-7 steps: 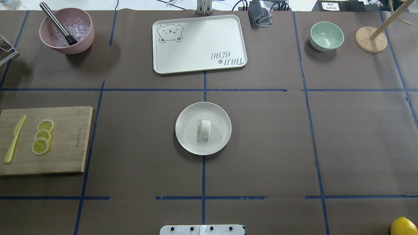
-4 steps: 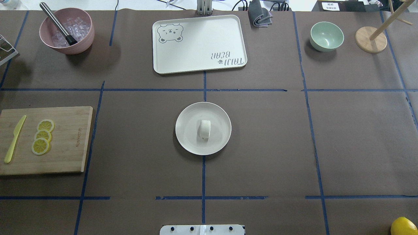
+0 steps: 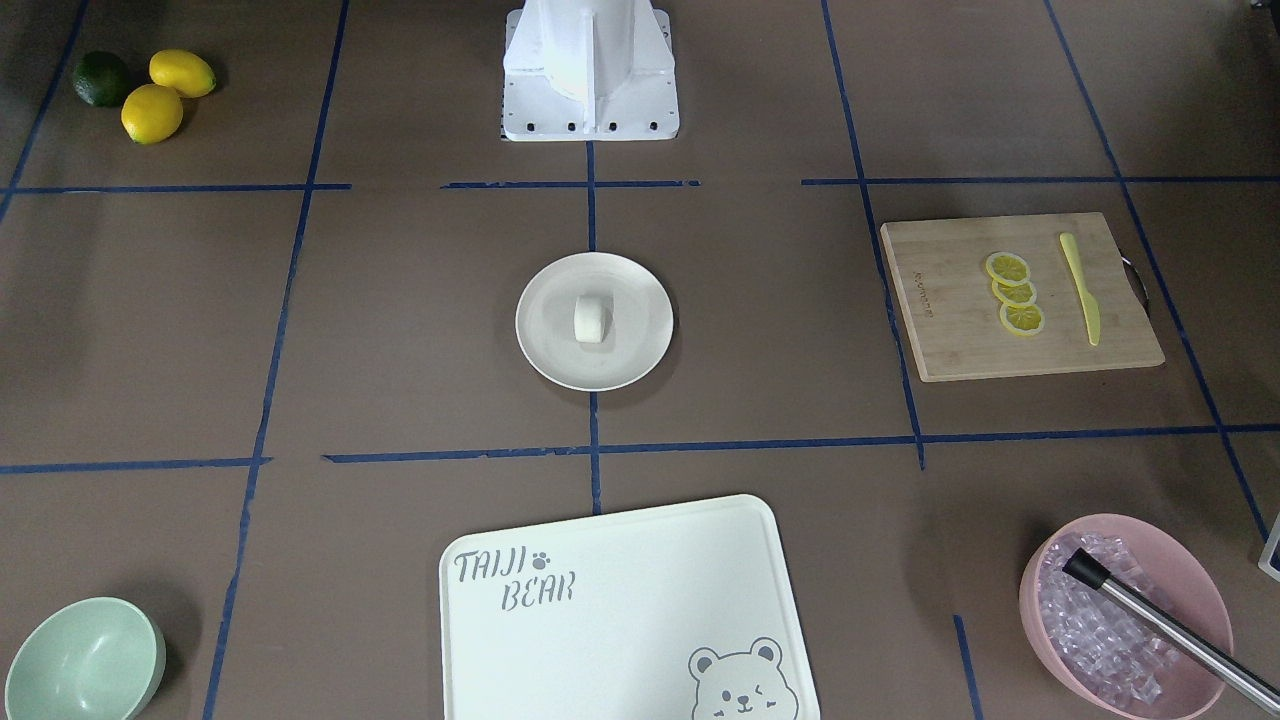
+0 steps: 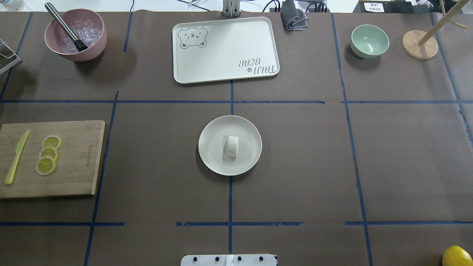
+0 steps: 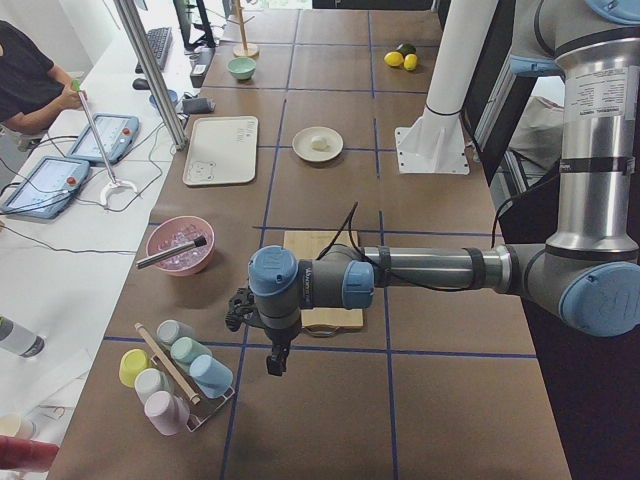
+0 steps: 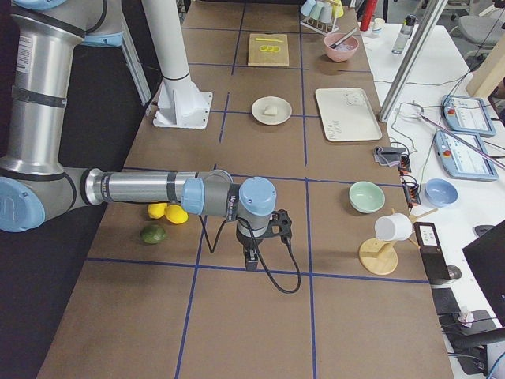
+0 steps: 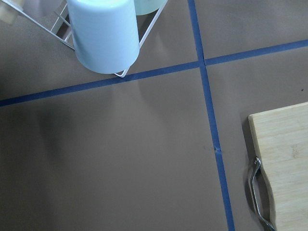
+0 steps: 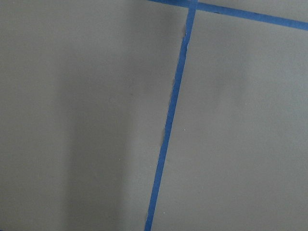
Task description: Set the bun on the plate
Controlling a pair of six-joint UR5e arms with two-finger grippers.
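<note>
The small white bun (image 4: 231, 146) lies on its side in the middle of the round cream plate (image 4: 212, 159) at the table's centre, also seen in the front-facing view as bun (image 3: 591, 320) on plate (image 3: 545, 352). Neither arm is near it. My left gripper (image 5: 271, 364) hangs well above the table's far left end, beside the cutting board and cup rack. My right gripper (image 6: 251, 260) hangs well above the far right end, near the lemons. Both appear only in the side views, so I cannot tell whether they are open or shut. The right wrist view shows only table paper; the left also shows cups in the rack and the cutting board's edge.
A bear-printed tray (image 4: 225, 50) sits beyond the plate. A pink bowl (image 4: 75, 35) of ice holds a metal tool. The cutting board (image 4: 74, 159) carries lemon slices and a yellow knife. A mint bowl (image 4: 369, 40), wooden stand (image 4: 419, 45), lemon (image 4: 457, 255) and cup rack (image 5: 178, 375) lie around. A person (image 5: 30, 75) is at the side.
</note>
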